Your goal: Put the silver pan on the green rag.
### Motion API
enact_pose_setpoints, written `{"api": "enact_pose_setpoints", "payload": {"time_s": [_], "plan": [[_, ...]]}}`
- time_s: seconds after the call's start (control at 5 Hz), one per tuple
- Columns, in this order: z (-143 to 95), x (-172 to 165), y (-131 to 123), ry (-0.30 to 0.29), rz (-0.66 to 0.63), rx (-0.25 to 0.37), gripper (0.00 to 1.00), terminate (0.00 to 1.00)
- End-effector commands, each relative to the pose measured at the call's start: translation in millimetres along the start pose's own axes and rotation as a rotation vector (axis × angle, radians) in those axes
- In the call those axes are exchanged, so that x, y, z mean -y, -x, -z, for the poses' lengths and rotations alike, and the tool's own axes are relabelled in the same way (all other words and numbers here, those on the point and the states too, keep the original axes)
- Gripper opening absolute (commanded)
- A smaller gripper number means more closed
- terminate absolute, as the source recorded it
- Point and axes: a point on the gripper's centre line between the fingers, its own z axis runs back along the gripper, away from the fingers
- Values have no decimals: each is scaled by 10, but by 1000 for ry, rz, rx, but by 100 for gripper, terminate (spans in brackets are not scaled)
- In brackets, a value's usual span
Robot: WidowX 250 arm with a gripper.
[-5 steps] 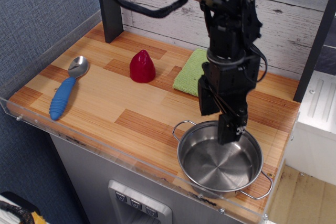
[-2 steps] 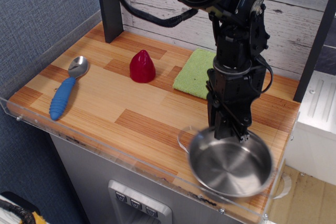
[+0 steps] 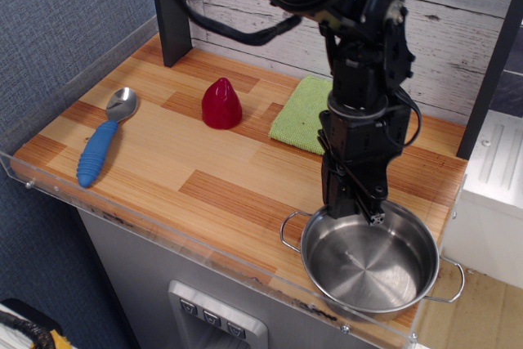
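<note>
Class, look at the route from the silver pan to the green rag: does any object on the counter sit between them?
Nothing visible does. The silver pan, its far rim under the gripper, sits at the front right corner; the green rag lies behind it. The red cone and spoon lie off left.

- The gripper [image 3: 359, 208] stands over the far rim of the silver pan [image 3: 369, 261], and its dark body covers that stretch of rim; whether the jaws clamp the rim or stand apart cannot be told.
- The green rag [image 3: 302, 114] has its right part hidden behind the arm.
- The arm is cut off by the top edge.
- The pan's near side is partly veiled by the clear plastic guard [image 3: 163, 239].
</note>
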Motion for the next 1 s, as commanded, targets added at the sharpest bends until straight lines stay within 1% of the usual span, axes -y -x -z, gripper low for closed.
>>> {"api": "enact_pose_setpoints", "payload": {"time_s": [0.0,0.2,0.4,0.6,0.8], "plan": [[-566,136,-29,-124,25,154,0,0],[-739,16,-39,-162,-11,175,0,0],[-836,-253,-19,-196,-77,193,0,0],[-880,-644,62,-201,-185,212,0,0],[-835,-876,160,-185,-257,204,0,0]]}}
